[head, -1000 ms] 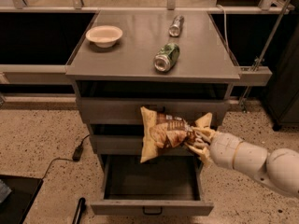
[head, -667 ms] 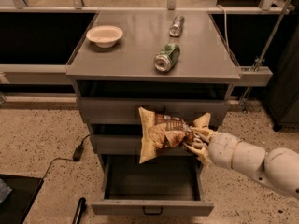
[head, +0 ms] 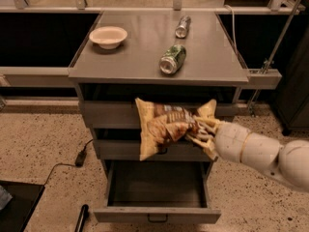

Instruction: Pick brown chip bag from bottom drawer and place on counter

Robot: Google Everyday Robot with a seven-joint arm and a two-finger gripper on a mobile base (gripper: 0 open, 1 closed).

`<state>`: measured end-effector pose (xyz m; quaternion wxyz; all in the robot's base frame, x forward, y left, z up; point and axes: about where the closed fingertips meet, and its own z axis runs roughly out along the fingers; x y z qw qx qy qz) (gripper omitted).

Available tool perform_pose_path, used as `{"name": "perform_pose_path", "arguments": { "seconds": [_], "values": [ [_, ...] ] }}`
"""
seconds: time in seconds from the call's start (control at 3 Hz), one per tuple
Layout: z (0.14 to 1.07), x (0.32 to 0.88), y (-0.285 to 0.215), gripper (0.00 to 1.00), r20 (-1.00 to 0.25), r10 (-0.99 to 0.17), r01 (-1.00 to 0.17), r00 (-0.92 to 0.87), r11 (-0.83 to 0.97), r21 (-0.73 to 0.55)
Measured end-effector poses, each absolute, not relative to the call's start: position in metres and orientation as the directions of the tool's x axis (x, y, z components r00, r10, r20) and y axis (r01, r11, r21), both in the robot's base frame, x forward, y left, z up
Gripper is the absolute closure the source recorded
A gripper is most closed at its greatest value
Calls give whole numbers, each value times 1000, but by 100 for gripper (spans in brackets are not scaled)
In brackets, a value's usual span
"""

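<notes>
Camera view: gripper [head: 197, 130] clamped on brown chip bag [head: 161, 125] above bottom drawer [head: 157, 215];
Bag: likely light, crinkly, slippery; grip end seam

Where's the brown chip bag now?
In the camera view, the brown chip bag hangs before the upper drawers, gripped at its right end by the tool, above the open bottom drawer.
</notes>
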<state>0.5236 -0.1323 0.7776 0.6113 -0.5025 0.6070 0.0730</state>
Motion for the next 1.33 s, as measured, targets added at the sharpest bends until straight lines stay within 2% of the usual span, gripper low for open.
{"name": "perform_pose_path", "arguments": {
  "seconds": [0.33,0.67,1.33],
  "values": [
    [913,509,-102,100,-682,-556,-575,476,390,-719],
    [1011,497,-69,100,-567,-554,-480,610,312,-820],
    [1015,516,-81,100,-546,-582,-474,603,289,-832]
  ]
}}
